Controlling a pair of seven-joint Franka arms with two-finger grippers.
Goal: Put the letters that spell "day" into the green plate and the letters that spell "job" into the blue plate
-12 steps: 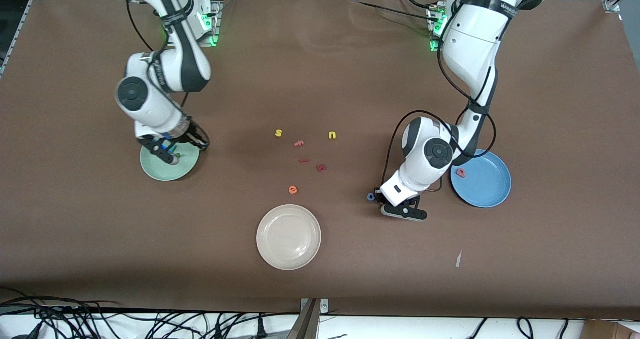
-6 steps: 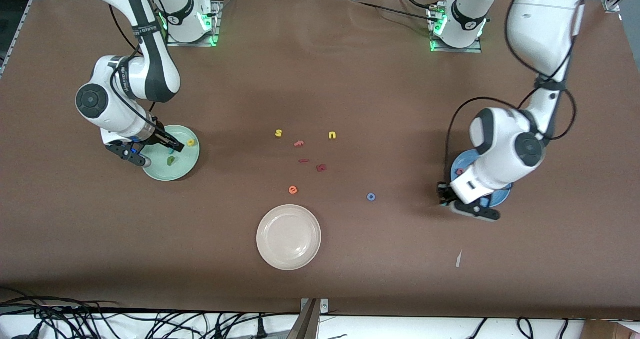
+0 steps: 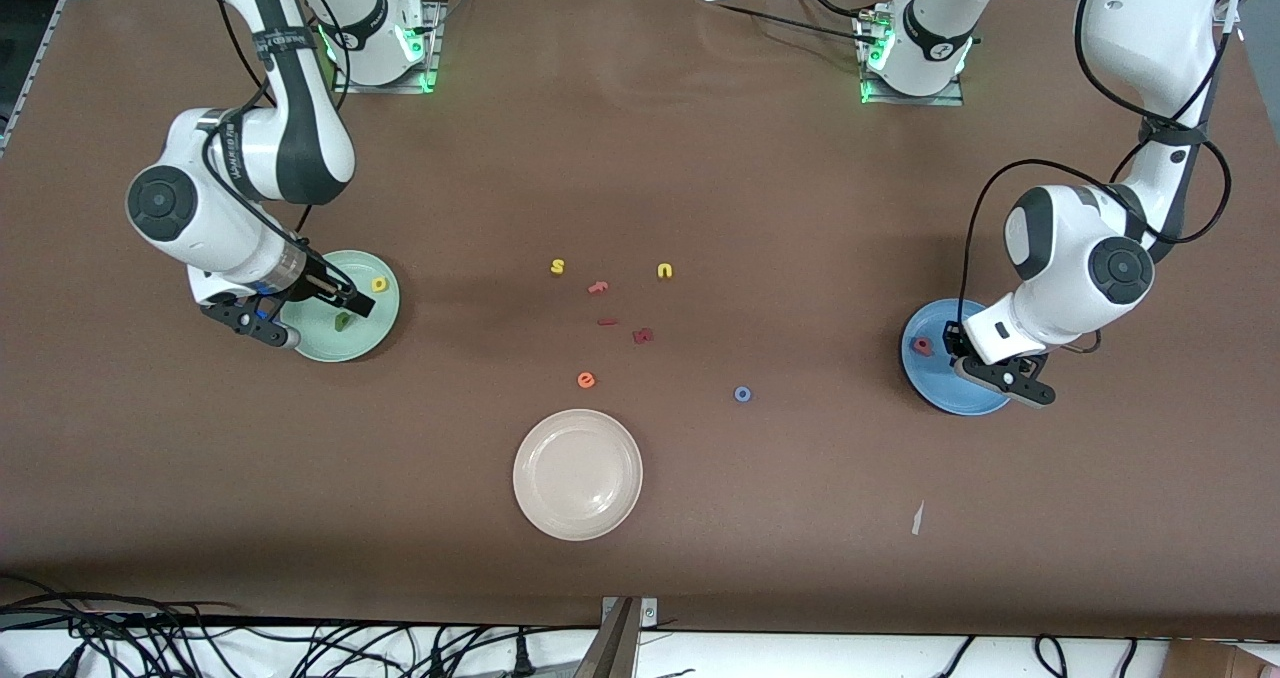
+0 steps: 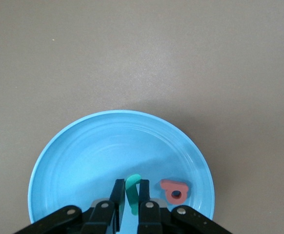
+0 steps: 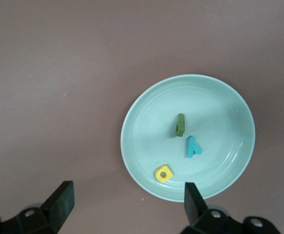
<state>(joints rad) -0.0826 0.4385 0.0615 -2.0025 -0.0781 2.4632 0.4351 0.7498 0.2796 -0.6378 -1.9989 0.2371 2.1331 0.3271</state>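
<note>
The left gripper (image 4: 131, 195) hangs over the round mid-blue plate (image 3: 940, 394) near the left arm's end of the tabletop (image 3: 640, 158), clenched on the teal hooked foam "j" (image 4: 132, 187). The pinkish-red foam "b" (image 4: 174, 190) lies in that plate just beside it. The blue foam ring "o" (image 3: 742, 394) lies on the bare tabletop, well apart from the plate.

The right gripper (image 5: 125, 202) hangs over the edge of the round pale mint-green plate (image 5: 142, 117) near the right arm's end, released wide and touching nothing. In this plate lie the yellow foam "a" (image 5: 163, 173), dark green foam "d" (image 5: 180, 125) and teal foam "y" (image 5: 192, 146).
</note>
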